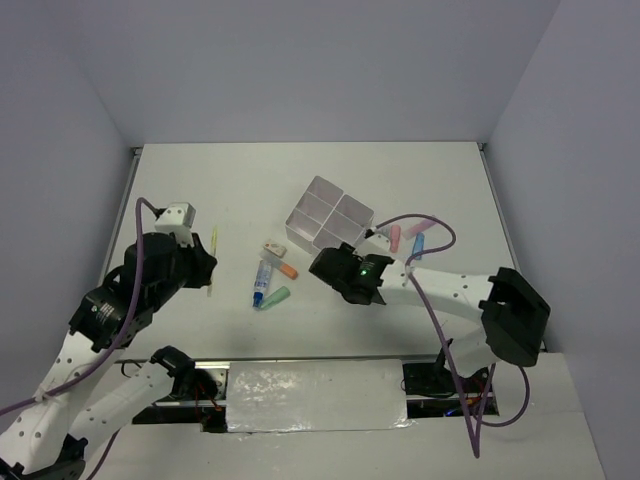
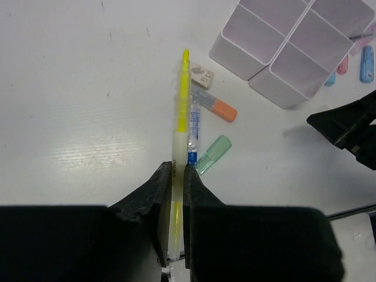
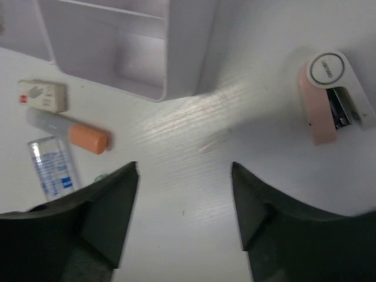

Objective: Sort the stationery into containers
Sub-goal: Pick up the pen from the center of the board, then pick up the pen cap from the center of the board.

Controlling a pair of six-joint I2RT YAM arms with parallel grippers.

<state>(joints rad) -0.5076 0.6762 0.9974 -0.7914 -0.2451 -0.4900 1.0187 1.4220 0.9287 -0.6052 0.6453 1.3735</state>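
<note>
Yellow pen (image 2: 181, 117) sits clamped in the left gripper (image 2: 176, 173), while the right gripper (image 3: 185, 170) gapes empty just before the box (image 3: 189, 35), whose compartments look bare, leaving the eraser (image 3: 41, 95) and orange highlighter (image 3: 88, 138) to its left and the stapler (image 3: 329, 97) to its right unsorted.

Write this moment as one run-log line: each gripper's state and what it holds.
left gripper: shut on yellow pen | right gripper: open, holding nothing | pink stapler: on table

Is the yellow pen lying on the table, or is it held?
Held: the left gripper is shut on the yellow pen, clamping it from both sides.
</note>
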